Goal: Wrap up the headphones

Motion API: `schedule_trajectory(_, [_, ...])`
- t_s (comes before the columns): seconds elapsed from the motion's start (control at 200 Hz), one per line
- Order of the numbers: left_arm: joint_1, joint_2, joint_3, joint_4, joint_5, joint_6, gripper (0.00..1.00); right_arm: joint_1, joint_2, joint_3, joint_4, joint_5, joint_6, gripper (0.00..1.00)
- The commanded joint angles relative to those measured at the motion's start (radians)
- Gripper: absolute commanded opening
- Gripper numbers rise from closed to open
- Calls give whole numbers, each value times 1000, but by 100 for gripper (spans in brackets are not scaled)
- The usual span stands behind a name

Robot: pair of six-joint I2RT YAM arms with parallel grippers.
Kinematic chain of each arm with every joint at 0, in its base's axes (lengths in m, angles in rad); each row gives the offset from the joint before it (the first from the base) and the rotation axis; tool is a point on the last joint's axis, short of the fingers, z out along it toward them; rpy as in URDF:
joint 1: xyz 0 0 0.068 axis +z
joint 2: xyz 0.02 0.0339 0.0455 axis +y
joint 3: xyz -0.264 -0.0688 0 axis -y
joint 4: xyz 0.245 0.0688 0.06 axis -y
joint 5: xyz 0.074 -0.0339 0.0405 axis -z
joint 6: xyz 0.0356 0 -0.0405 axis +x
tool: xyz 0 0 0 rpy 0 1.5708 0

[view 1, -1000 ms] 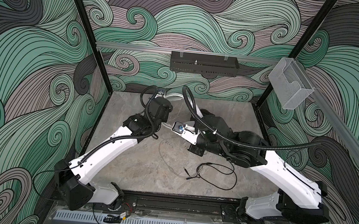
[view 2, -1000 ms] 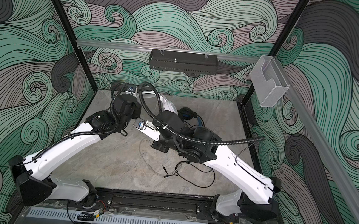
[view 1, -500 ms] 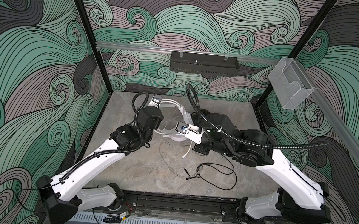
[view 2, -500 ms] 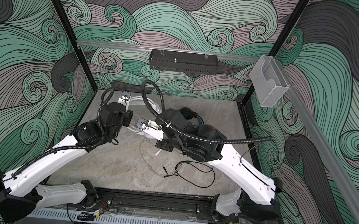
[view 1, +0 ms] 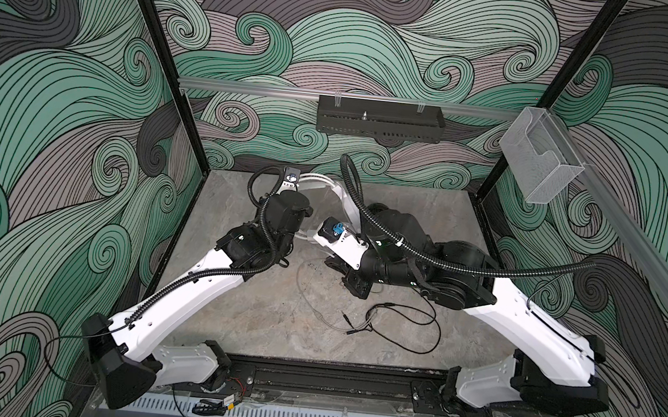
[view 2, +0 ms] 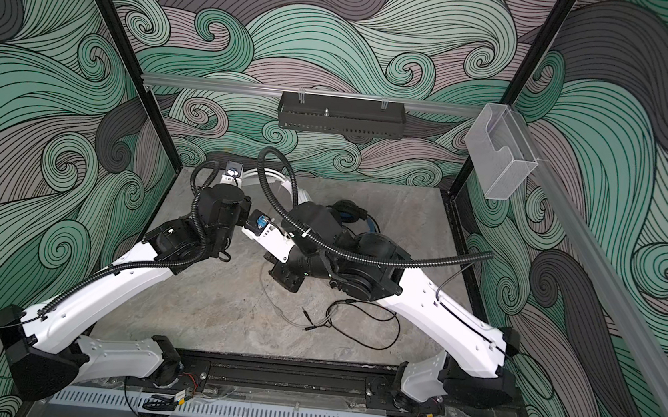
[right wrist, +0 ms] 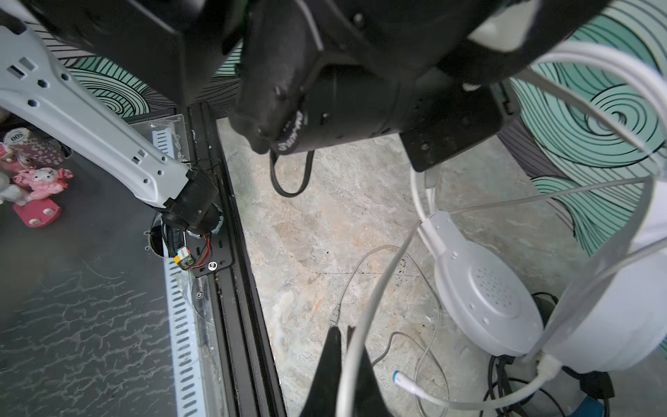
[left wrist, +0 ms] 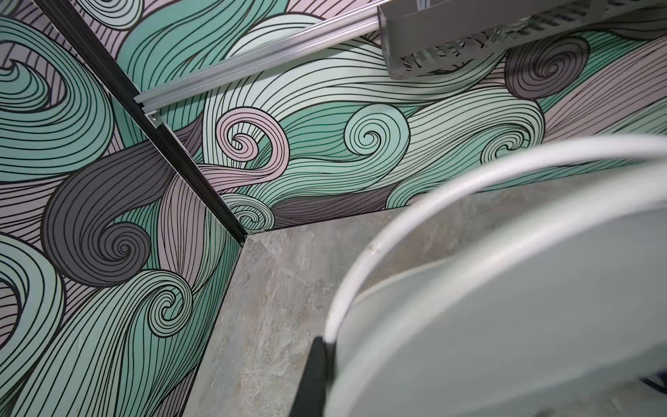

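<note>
The white headphones (view 1: 343, 200) hang lifted at the rear of the table; their headband (left wrist: 361, 252) and an ear cup (right wrist: 483, 299) show close up in the wrist views. My left gripper (left wrist: 325, 346) is shut on the headband. The pale cord (right wrist: 364, 321) runs from the ear cup between the fingers of my right gripper (right wrist: 343, 330), which is shut on it, high over the table's middle (view 1: 350, 280). More pale cord (view 1: 304, 286) lies looped on the table. The black headphones (view 2: 348, 211) with blue lining lie behind the right arm, their black cord (view 1: 417, 322) loose at the front.
A black wall tray (view 1: 378, 124) hangs on the rear rail. A grey mesh holder (view 1: 537, 162) is fixed at the right. The black base rail (view 1: 328, 380) runs along the front edge. Black corner posts stand at the rear left and right.
The left arm swung its elbow out toward the front left and came back, turning the white headphones with it. The right gripper kept hold of the pale cord and shifted only slightly.
</note>
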Motion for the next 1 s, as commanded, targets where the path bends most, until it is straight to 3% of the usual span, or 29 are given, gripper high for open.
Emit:
schedule_trajectory(0.0, [3, 25, 73, 120, -93, -13, 0, 5, -39, -20, 25, -19, 58, 0])
schedule_trajectory(0.2, [3, 34, 57, 210, -96, 112, 0, -1, -73, -34, -11, 26, 68, 0])
schedule_trajectory(0.38, [3, 0, 2, 241, -69, 271, 0, -8, -83, 19, -125, 142, -29, 0])
schedule_trajectory(0.59, [2, -53, -52, 215, 165, 468, 0, -7, -51, 93, -203, 263, -205, 0])
schedule_trajectory(0.846, [-15, -93, -51, 51, 383, 577, 0, -7, -16, 163, -202, 394, -365, 0])
schedule_trajectory(0.996, [-24, -126, -47, -59, 478, 569, 0, -8, -9, 176, -177, 460, -429, 0])
